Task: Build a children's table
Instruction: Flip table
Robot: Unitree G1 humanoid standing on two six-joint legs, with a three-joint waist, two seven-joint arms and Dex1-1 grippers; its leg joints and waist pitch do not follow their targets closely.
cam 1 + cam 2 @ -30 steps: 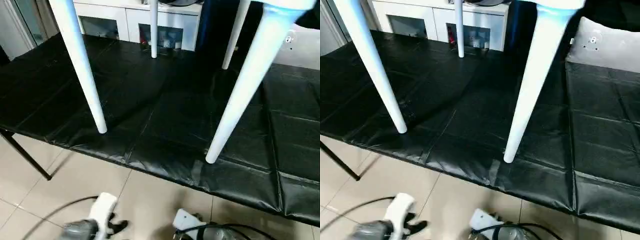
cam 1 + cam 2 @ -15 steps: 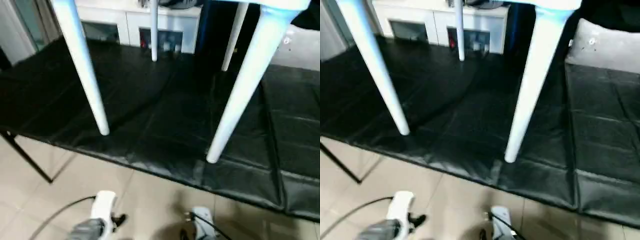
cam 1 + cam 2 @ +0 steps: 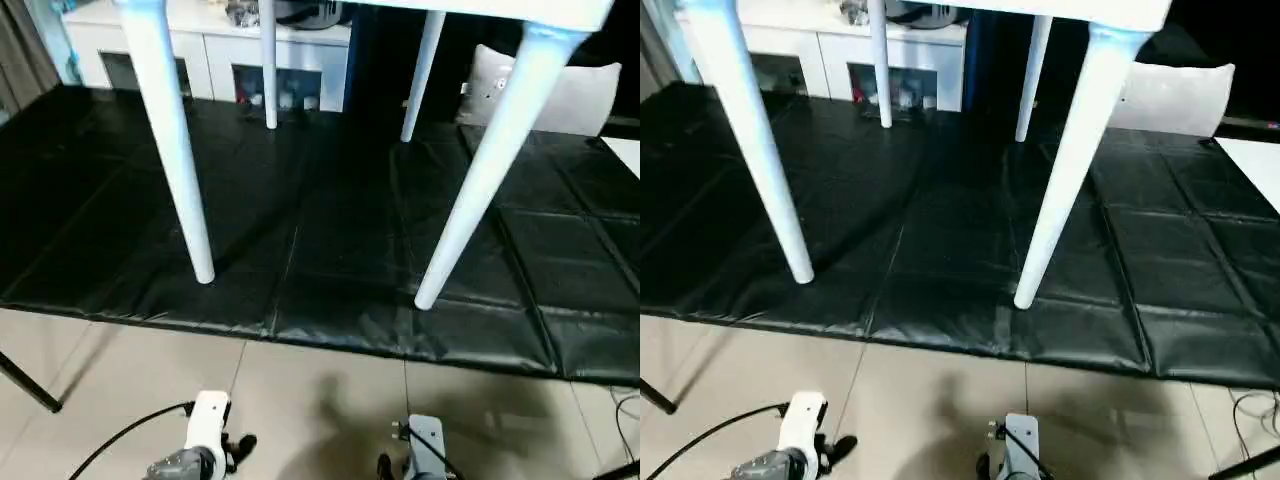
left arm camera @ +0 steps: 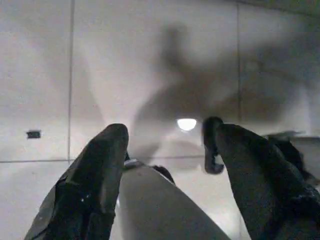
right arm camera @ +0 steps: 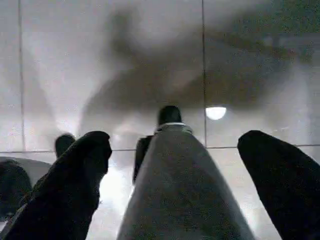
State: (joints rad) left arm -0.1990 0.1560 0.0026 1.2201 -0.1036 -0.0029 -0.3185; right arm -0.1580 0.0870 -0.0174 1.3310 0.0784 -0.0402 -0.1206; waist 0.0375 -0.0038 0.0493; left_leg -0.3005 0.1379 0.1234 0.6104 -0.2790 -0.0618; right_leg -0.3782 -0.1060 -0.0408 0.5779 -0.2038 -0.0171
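The children's table stands upright on the black-covered work surface (image 3: pixel 330 230). Its white top (image 3: pixel 480 8) runs along the upper edge of the left eye view. Two long tapered legs stand near the front edge, one at left (image 3: pixel 180 170) and one at right (image 3: pixel 480 170). Two more legs (image 3: pixel 268 70) (image 3: pixel 420 80) stand at the back. Both my arms hang low over the tiled floor, well in front of the work surface and away from the table. My left gripper (image 4: pixel 165 129) is open. My right gripper (image 5: pixel 175 140) is open wide. Neither grips anything.
A white glass-doored cabinet (image 3: pixel 230 50) stands behind the work surface, and a pale cushion (image 3: pixel 560 90) lies at its back right. A black frame leg (image 3: pixel 25 380) slants to the floor at the left. A black cable (image 3: pixel 130 435) trails from my left arm.
The head camera has swung, so the whole scene has shifted and the work surface now looks level. The table shows no move of its own, but both open grippers have moved.
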